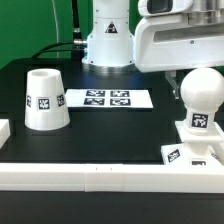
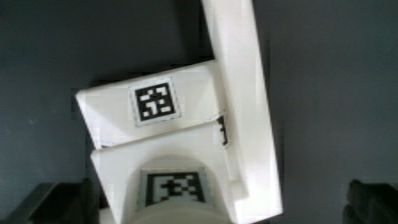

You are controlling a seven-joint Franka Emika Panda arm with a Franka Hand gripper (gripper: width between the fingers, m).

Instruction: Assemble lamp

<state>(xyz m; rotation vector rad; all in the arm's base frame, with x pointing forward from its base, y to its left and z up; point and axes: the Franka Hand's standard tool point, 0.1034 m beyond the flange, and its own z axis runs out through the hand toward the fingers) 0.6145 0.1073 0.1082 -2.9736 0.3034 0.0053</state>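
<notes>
The white round-topped bulb [image 1: 203, 92] stands upright on the low square base block [image 1: 186, 152] at the exterior view's right, close behind the front rail. My gripper [image 1: 192, 78] hangs over the bulb, open, with a dark finger [image 1: 175, 86] beside the bulb's top. In the wrist view the gripper [image 2: 217, 206] straddles the tagged bulb [image 2: 173, 188], with a gap to each dark finger [image 2: 71, 205]. The base block [image 2: 157, 100] lies against the rail. The tapered shade [image 1: 45, 100] stands alone at the exterior view's left.
The marker board [image 1: 105, 98] lies flat at the middle back of the black table. A long white rail [image 1: 100, 176] runs along the front edge and also shows in the wrist view [image 2: 237, 70]. The robot's white base [image 1: 108, 35] stands behind.
</notes>
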